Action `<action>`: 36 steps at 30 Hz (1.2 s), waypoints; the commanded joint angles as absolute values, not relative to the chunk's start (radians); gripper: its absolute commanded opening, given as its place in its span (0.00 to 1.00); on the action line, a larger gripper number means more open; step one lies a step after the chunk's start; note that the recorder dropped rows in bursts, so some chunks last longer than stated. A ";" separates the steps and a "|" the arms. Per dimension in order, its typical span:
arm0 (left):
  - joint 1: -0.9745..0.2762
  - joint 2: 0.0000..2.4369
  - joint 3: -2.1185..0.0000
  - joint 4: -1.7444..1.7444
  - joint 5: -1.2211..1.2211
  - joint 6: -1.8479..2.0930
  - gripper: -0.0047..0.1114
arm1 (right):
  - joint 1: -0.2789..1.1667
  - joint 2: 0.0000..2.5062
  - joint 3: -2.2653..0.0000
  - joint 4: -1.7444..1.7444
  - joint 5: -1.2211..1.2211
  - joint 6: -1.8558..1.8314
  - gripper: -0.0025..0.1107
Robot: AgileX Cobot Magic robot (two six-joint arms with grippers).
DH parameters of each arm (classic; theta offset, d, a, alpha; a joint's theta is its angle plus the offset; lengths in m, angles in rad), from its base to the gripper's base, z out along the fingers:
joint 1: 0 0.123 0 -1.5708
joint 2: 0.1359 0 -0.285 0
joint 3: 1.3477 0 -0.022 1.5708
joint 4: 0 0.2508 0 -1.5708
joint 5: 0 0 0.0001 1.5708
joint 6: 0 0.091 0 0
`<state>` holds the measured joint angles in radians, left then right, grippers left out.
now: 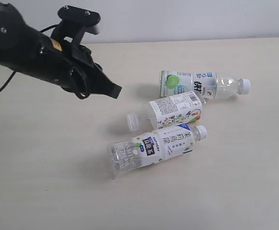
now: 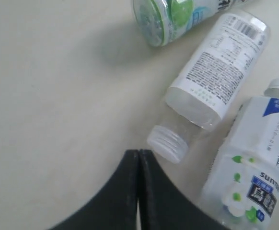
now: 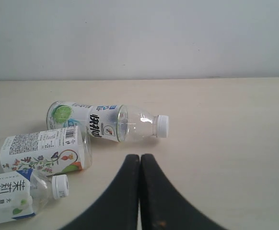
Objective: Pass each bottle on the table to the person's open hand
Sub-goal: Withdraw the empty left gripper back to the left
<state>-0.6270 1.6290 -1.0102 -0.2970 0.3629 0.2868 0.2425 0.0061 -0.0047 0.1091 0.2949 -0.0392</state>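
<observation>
Three clear white-capped bottles lie on the beige table point(image 1: 43, 182). The far one has a green-lime label point(image 1: 204, 85) point(image 2: 175, 17) point(image 3: 98, 122). The middle one carries a flowered white label point(image 1: 170, 111) point(image 2: 216, 72) point(image 3: 41, 151), its cap pointing left. The nearest shows blue and green print point(image 1: 156, 146) point(image 2: 254, 167) point(image 3: 15, 194). My left gripper point(image 1: 111, 90) point(image 2: 138, 154) hangs shut and empty above the table, left of the bottles, its tips close to the middle bottle's cap point(image 2: 167, 143). My right gripper point(image 3: 140, 158) is shut and empty, short of the lime bottle. The black-capped bottle and the person's hand are out of view.
A pale wall point(image 1: 187, 19) runs behind the table's far edge. The left arm's black body and cable point(image 1: 29, 52) fill the upper left of the exterior view. Bare tabletop lies left of and in front of the bottles.
</observation>
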 commanded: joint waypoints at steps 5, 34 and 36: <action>-0.623 1.416 -0.871 -0.328 0.224 0.303 0.04 | 0.237 0.000 0.000 0.107 0.287 -0.038 0.02; -0.617 1.062 -0.705 -0.197 0.442 0.355 0.04 | 0.256 0.000 0.000 0.107 0.287 -0.039 0.02; -0.617 1.114 -0.765 -0.197 0.537 0.355 0.04 | 0.256 0.000 0.000 0.107 0.287 -0.039 0.02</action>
<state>-0.6206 1.0628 -0.6954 -0.2007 0.4429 0.3508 0.2542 0.0061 -0.0047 0.1091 0.2949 -0.0392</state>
